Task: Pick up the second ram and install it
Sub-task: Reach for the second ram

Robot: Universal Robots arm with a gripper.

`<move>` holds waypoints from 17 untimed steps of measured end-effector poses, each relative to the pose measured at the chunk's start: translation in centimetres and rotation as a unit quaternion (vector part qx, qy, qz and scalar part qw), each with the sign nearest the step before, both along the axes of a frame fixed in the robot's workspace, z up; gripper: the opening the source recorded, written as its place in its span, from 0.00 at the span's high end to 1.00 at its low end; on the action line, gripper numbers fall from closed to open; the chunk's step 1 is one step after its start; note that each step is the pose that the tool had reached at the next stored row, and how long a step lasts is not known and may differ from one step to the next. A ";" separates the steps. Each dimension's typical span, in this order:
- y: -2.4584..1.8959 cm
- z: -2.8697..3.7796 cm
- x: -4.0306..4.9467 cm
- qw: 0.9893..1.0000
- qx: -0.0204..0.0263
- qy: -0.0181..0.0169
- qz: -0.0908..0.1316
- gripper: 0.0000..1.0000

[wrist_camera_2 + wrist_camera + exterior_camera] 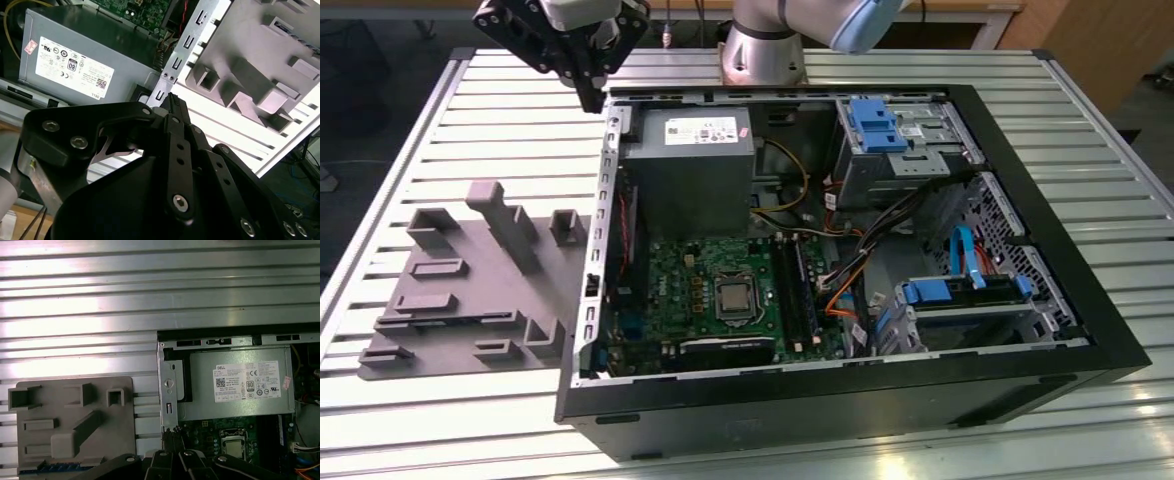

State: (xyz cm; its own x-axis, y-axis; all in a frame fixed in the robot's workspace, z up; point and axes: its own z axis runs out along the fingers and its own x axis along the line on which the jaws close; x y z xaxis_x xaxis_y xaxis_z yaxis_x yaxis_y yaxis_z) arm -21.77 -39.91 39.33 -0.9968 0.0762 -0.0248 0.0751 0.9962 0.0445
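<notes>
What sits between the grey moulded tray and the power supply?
In the first wrist view, a strip of slatted table, then the case's metal side wall.

The case (854, 405) sat on the surface (494, 120), tray (454, 300) just beside it on the exterior view's left, power supply (687, 175) at the back inside, motherboard (680, 280) in front of it, drive cages (897, 150) on the exterior view's right, tool (592, 100) above the case's far left corner.
</notes>
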 end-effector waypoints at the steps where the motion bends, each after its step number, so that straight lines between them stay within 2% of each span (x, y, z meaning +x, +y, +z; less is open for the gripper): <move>1: 0.00 0.00 -0.05 1.000 0.000 0.000 0.000 0.89; 17: 0.00 0.00 -0.75 1.000 0.000 0.000 0.000 0.89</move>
State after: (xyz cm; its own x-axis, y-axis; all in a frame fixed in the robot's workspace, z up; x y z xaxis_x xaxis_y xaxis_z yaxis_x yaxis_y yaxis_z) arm -22.52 -39.91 39.33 -0.9968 0.0763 -0.0248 0.0752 0.9962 0.0444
